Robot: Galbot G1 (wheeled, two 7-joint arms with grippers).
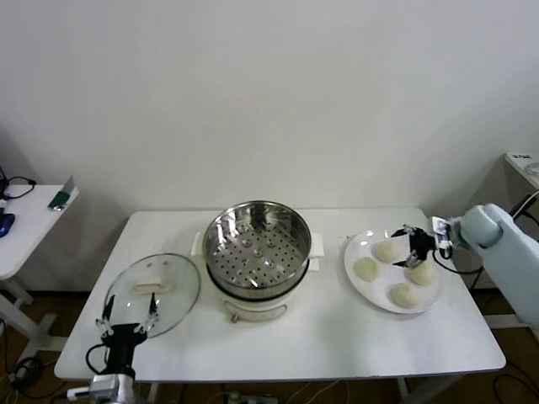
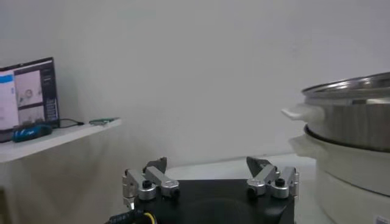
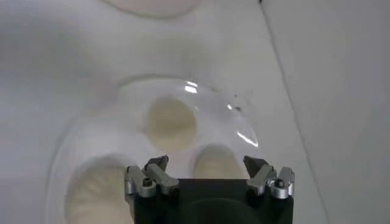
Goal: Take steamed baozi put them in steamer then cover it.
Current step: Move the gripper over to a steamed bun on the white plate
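Nearest you, at the table's [image 1: 337, 353] front left corner, your left gripper [image 1: 127, 318] is raised with its fingers spread, empty, its tips just at the near rim of the cover [image 1: 152, 294]. The cover lies flat on the table, cream handle up, just beside the steamer [image 1: 257, 257] on its left. The steamer stands open at the table's middle — its perforated tray bare, no baozi inside. To the right, the white plate [image 1: 362, 287] holds all four baozi: one at the front [image 1: 405, 295], one on the left [image 1: 365, 268], one at the back [image 1: 386, 251] and one on the right [image 1: 423, 273]. Your right gripper [image 1: 415, 245] hangs over the plate's far side, jaws wide and holding nothing, between the back and right baozi — whether it touches either, you cannot tell.
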